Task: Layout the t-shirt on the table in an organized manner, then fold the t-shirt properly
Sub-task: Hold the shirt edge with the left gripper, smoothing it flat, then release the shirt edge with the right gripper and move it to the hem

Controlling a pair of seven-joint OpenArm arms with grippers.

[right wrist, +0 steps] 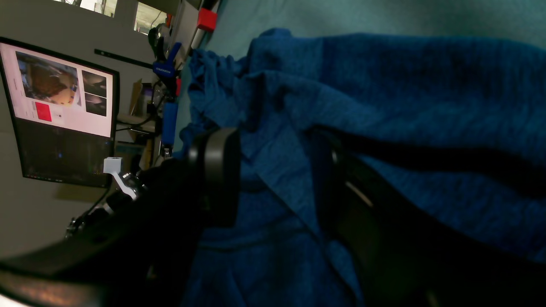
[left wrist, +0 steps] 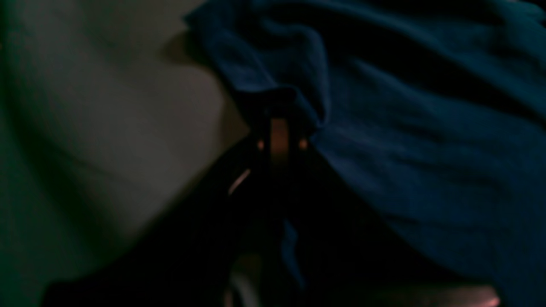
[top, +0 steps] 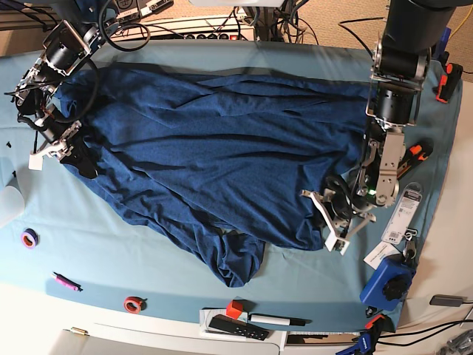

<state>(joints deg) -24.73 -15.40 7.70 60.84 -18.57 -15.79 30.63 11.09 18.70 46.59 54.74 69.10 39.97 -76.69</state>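
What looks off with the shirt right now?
The t-shirt isn't flat: it is held by the left claw only, creased diagonally, with a bunched lump hanging toward the table's near edge. The left claw is shut on its edge; the right claw is part open and empty.

wall: plain beige (right wrist: 38, 221) | lit flat computer monitor with black frame (right wrist: 59, 113) against it | tangled black cables (top: 222, 15) beyond desk's far edge
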